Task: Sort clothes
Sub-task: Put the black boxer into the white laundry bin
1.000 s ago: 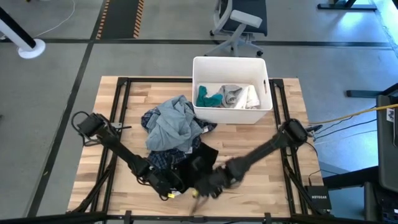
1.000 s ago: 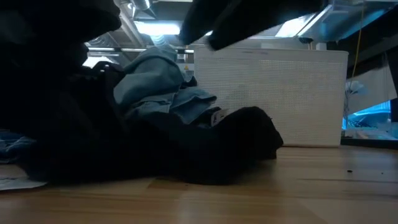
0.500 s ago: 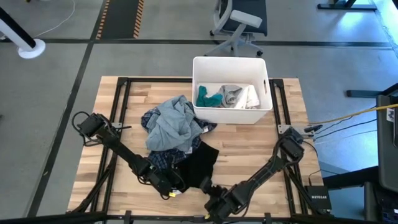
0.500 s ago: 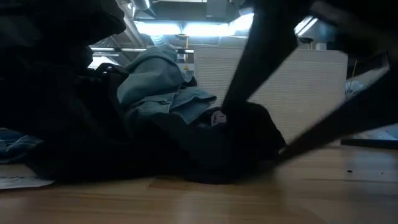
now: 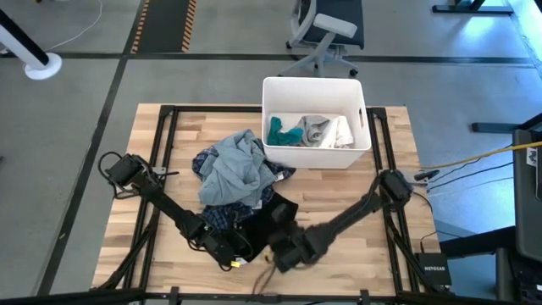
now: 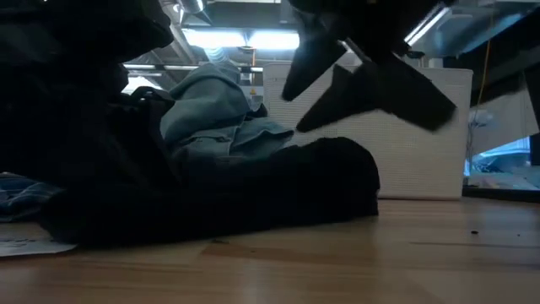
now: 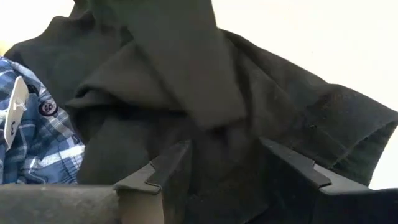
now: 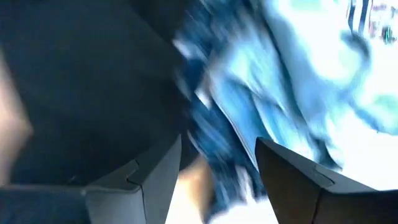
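Clothes heaped mid-surface [image 5: 161,152], just left of the white bin [image 5: 315,157]; the heap's long axis runs from the far end beside the bin toward the near edge. Light blue-grey garment [image 5: 237,165] on top at the far end, bunched, no clear direction to it. Dark blue plaid garment [image 5: 218,216] under it, showing at the left and near sides. Black garment [image 5: 273,219] at the near end, bunched in a thick mound, its length running from the heap toward the near edge and slightly right. From my left wrist camera the plaid piece carries a small white tag [image 7: 15,109] and a dark button; I can't read any print on the tag. A white paper slip lies flat on the surface at the near left in the low view, writing illegible. In the bin: a teal garment [image 5: 284,134] to the left, a white garment [image 5: 334,131] with grey folds to the right. Left hand [image 5: 230,252] sits low at the near edge of the black garment, fingers partly open, black cloth between them but not pinched. Right hand [image 5: 284,252] hangs just above the black garment's near right side, fingers apart, holding nothing.
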